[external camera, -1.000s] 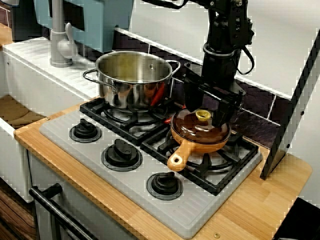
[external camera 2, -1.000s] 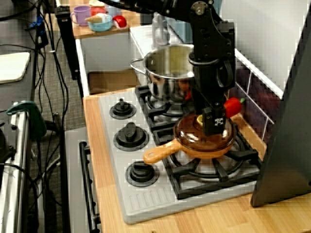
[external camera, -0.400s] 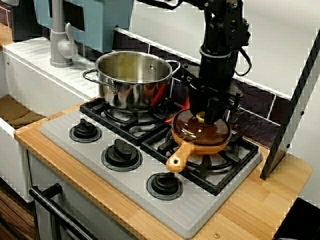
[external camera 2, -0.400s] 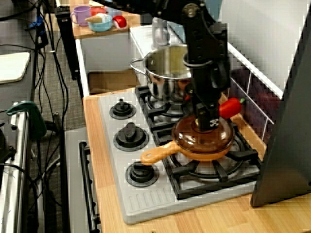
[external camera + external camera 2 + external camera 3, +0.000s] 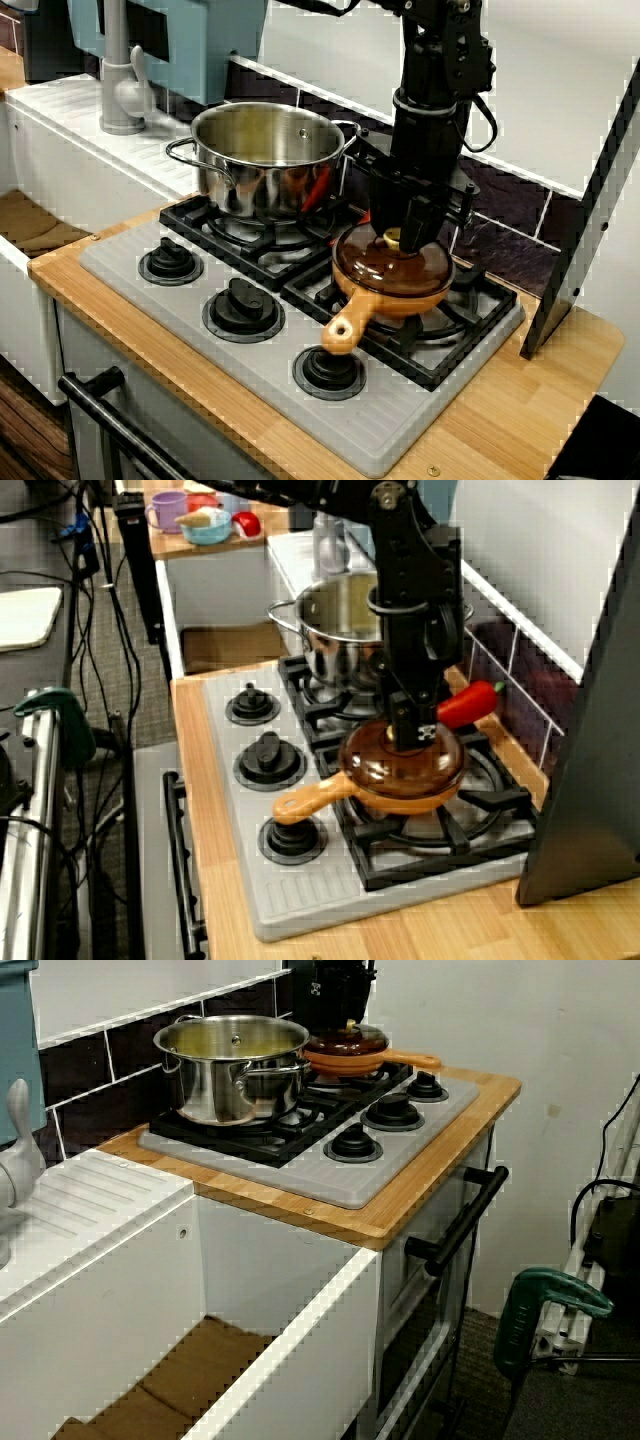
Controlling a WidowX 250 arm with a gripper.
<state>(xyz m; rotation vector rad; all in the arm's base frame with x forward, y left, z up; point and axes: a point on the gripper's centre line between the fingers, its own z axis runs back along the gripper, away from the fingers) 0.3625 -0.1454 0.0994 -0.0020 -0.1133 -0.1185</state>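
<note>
With jaws pinched shut on the knob [image 5: 392,238] of the lid [image 5: 395,270], the gripper [image 5: 400,232] had its hold, yet lid and pan [image 5: 350,320] sat on the burner [image 5: 457,328] beside the pot [image 5: 262,165].

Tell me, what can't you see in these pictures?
- Inside the pan: the brown lid covers it in every view.
- Pepper: its left end sits behind the arm in the side view.
- Arm: the top edge cuts it off in the view from the sink.
</note>
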